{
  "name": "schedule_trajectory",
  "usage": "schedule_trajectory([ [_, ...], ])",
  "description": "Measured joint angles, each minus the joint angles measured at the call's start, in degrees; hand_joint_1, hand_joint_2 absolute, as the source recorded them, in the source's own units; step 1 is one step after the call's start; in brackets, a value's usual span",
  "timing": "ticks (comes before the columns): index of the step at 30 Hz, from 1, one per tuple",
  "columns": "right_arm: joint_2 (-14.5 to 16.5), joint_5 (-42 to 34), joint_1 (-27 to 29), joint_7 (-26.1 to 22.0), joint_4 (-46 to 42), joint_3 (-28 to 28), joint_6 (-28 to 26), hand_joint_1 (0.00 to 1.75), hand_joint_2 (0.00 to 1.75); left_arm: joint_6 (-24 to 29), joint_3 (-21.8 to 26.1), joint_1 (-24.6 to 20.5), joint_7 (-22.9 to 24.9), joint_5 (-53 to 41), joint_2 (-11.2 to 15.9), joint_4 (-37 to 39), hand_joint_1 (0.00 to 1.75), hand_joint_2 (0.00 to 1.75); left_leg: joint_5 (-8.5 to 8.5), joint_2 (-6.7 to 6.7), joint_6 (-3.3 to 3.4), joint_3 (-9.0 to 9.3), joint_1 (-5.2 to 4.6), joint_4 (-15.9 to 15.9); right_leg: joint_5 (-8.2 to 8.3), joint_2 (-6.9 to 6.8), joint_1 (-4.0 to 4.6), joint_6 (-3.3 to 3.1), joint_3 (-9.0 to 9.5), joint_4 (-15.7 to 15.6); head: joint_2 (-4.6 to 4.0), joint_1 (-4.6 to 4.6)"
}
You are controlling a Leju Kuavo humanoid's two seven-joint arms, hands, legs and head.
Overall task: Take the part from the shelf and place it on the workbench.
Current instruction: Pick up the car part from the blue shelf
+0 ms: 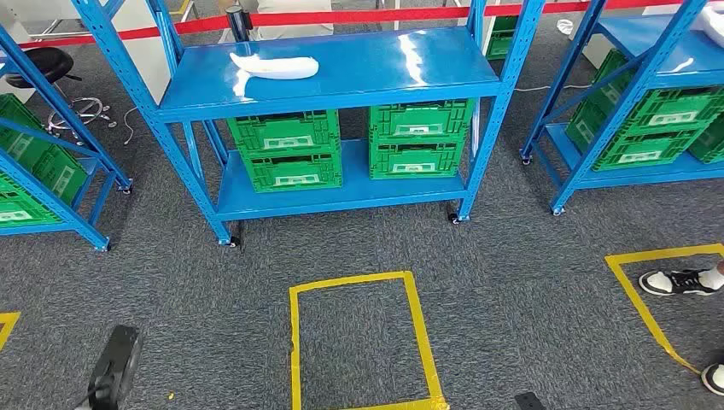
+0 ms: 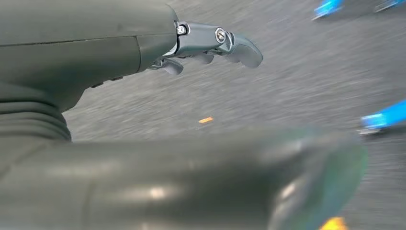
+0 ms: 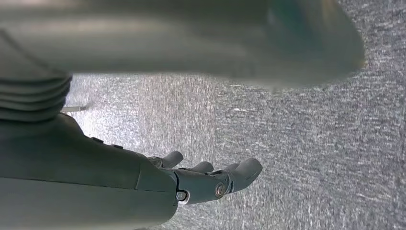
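Observation:
The part [image 1: 273, 65] is a long white curved piece lying on the top level of the middle blue shelf [image 1: 410, 90], toward its left end. My left arm [image 1: 115, 367] hangs low at the bottom left, far from the shelf. In the left wrist view my left hand [image 2: 206, 43] has its fingers stretched out over the grey carpet and holds nothing. My right hand [image 3: 210, 179] is likewise spread above the carpet with nothing in it. A tip of my right arm [image 1: 529, 400] shows at the bottom edge.
Green crates [image 1: 290, 145] fill the shelf's lower levels. More blue shelves with crates stand at the left [image 1: 34, 171] and right [image 1: 649, 128]. A yellow taped rectangle [image 1: 294, 342] marks the carpet ahead. A person's shoes [image 1: 679, 280] stand at the right. Red barrier tape [image 1: 359, 15] runs behind.

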Motion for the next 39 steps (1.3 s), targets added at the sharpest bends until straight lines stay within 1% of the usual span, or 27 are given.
schedule_trajectory([
  [2,-0.1,0.4,-0.1,-0.1,0.1,-0.5,0.0,0.0,0.0,-0.1,-1.1,-1.4,-0.3,0.3,0.1,-0.8,0.0,0.0,0.01,0.0,0.01,-0.01,0.0,0.0,0.01,0.0,0.0,0.0,0.0,0.0,0.0,-0.01],
  [5,-0.5,1.8,-0.5,-0.1,0.3,-2.0,-0.1,0.0,0.0,-0.3,-4.6,-5.6,-1.1,1.3,0.6,-2.9,0.0,0.0,0.03,0.0,0.02,-0.03,0.0,0.0,0.03,0.0,0.0,0.02,0.0,0.0,0.0,0.0],
  [10,-1.0,3.9,-1.0,-0.1,0.8,-4.3,-0.1,0.0,0.0,0.0,-11.6,-12.8,-1.5,2.4,1.9,-5.6,0.0,0.0,0.08,0.0,0.05,-0.04,0.0,0.0,0.08,0.02,0.0,0.03,-0.01,0.0,-0.01,0.0],
  [17,-1.4,6.4,-1.6,-0.2,1.3,-7.6,-0.4,0.0,0.0,1.9,-22.0,-22.8,-1.5,3.0,3.8,-6.9,0.0,0.0,0.1,-0.01,0.04,-0.05,-0.02,0.1,0.12,0.03,-0.01,0.05,-0.01,0.0,0.0,0.0],
  [23,-1.6,9.0,-2.2,-0.4,1.9,-10.7,-0.4,0.0,0.0,3.7,-31.1,-30.9,-1.5,3.5,6.4,-6.8,0.0,0.0,0.11,-0.01,0.03,-0.07,-0.02,0.1,0.13,0.04,-0.02,0.07,-0.02,0.0,-0.01,0.0],
  [28,-1.8,11.4,-2.6,-1.4,2.3,-12.9,-0.2,0.0,0.0,4.4,-38.1,-36.6,-2.1,3.8,8.9,-6.2,0.0,0.0,0.08,-0.01,0.06,-0.11,-0.05,0.1,0.16,0.03,-0.07,0.11,-0.02,0.0,0.0,0.0],
  [30,-1.8,12.4,-2.9,-2.0,2.6,-13.5,0.0,0.0,0.0,4.4,-40.8,-38.4,-2.7,4.0,9.8,-5.8,0.0,0.0,0.02,-0.02,0.39,-0.23,-0.19,0.3,0.26,0.04,-0.26,0.28,-0.07,-0.1,-0.01,-0.01],
  [32,-1.8,13.1,-3.0,-2.4,2.9,-14.1,0.1,0.0,0.0,4.4,-43.0,-40.0,-3.3,4.4,10.7,-5.4,0.0,0.0,0.02,0.0,0.95,-0.33,-0.4,0.2,0.36,0.03,-0.43,0.57,-0.09,-0.3,-0.01,-0.02],
  [34,-1.8,13.7,-3.2,-2.6,3.0,-14.5,0.2,0.0,0.0,4.4,-44.5,-41.2,-3.9,4.9,11.3,-5.3,0.0,0.0,0.62,0.1,1.48,0.42,-0.17,-1.4,0.42,0.01,-0.32,0.96,0.07,-0.6,0.0,0.02],
  [35,-1.9,13.9,-3.2,-2.6,3.0,-14.6,0.2,0.0,0.0,4.3,-45.1,-41.7,-4.0,5.2,11.5,-5.2,0.0,0.0,0.98,0.18,1.77,0.95,0.03,-2.4,0.16,0.01,-0.3,1.2,-0.35,0.1,0.0,0.05],
  [36,-2.0,14.1,-3.3,-2.7,3.1,-14.7,0.2,0.0,0.0,4.3,-45.6,-42.1,-4.1,5.5,11.7,-5.2,0.0,0.0,1.27,0.27,1.97,1.44,0.25,-3.2,-0.54,0.01,-0.31,1.44,-1.48,2.0,0.0,0.08],
  [37,-2.0,14.3,-3.3,-2.8,3.1,-14.9,0.2,0.0,0.0,4.3,-46.1,-42.3,-4.2,6.0,11.8,-5.2,0.0,0.0,1.29,0.34,2.09,1.67,0.31,-3.6,-1.59,0.0,-0.49,1.7,-3.47,5.1,0.0,0.1],
  [38,-2.0,14.4,-3.3,-2.9,3.2,-15.0,0.3,0.0,0.0,4.3,-46.6,-42.4,-4.2,6.5,12.0,-5.1,0.0,0.0,1.15,0.33,2.13,1.75,0.38,-3.7,-2.73,0.01,-0.72,2.02,-6.06,9.0,0.0,0.09],
  [39,-2.1,14.6,-3.3,-3.0,3.2,-15.2,0.3,0.0,0.0,4.3,-47.0,-42.3,-4.2,7.1,12.3,-5.1,0.0,0.0,0.91,0.28,2.01,1.83,0.47,-3.7,-3.33,0.0,-0.99,2.39,-8.55,12.4,0.0,0.08],
])
